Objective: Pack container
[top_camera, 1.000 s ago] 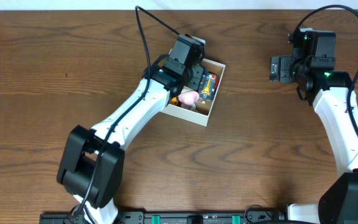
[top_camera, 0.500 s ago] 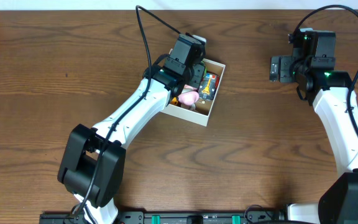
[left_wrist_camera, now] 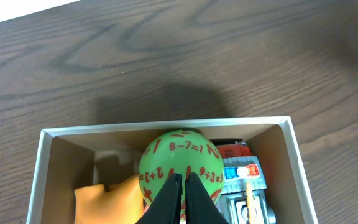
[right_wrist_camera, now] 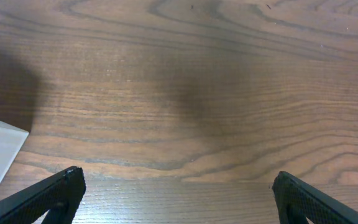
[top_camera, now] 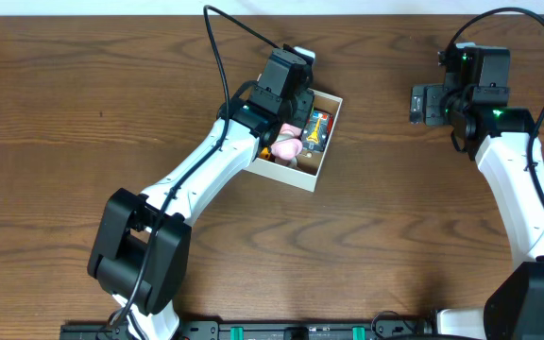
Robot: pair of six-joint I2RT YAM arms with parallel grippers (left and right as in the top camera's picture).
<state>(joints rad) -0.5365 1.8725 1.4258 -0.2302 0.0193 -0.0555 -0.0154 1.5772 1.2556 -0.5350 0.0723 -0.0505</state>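
The container (left_wrist_camera: 166, 129) sits directly beneath the left gripper (left_wrist_camera: 180, 186). That gripper's jaws are pressed tightly together above a green number ball (left_wrist_camera: 179, 155) lying inside the container. Well to the container's right, the right gripper (right_wrist_camera: 178, 186) has its jaws spread wide.

Even, sharp light (soft overhead shadows)

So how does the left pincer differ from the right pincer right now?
The left pincer is closed tight; the right pincer is wide open. The left pincer hangs over the container, just above a green ball with red sums on it; the right pincer is over the table, off to the container's side. Neither visibly holds anything.
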